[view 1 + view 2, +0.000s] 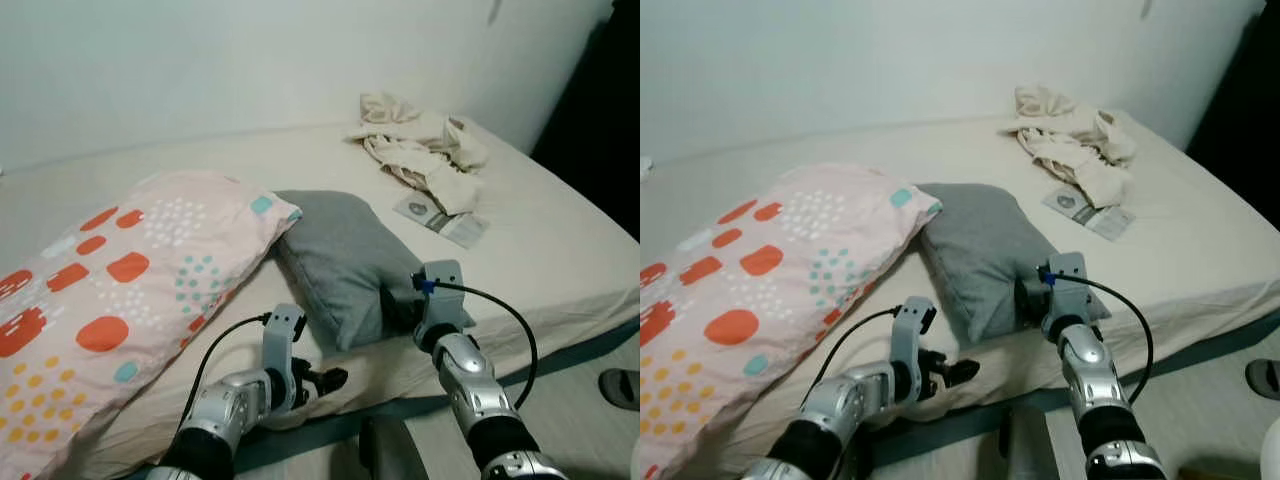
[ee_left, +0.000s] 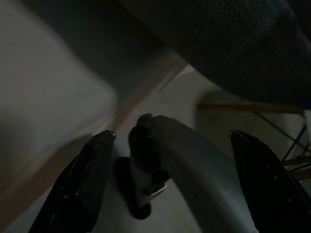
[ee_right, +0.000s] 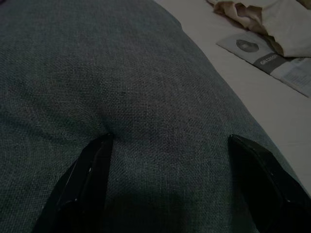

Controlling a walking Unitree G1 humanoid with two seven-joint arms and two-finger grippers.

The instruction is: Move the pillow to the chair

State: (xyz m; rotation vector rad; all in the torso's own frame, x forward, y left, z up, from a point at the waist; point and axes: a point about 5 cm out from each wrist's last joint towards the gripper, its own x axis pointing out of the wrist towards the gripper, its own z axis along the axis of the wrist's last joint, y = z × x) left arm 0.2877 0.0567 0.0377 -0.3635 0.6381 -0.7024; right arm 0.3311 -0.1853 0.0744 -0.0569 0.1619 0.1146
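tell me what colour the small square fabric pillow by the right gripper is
Plain grey woven fabric pillow; the right wrist view shows it best.

My pillow [image 1: 345, 262] is grey, coarse woven cloth, plump and lying flat on the bed [image 1: 560, 240] near its front edge. Its far corner at 11 o'clock tucks under the patterned pillow [image 1: 120, 290]. My right fingers [image 3: 90, 179] press into its near side.

The right hand [image 3: 167, 182] presses its spread fingers [image 3: 82, 179] into the grey pillow [image 3: 121, 87].
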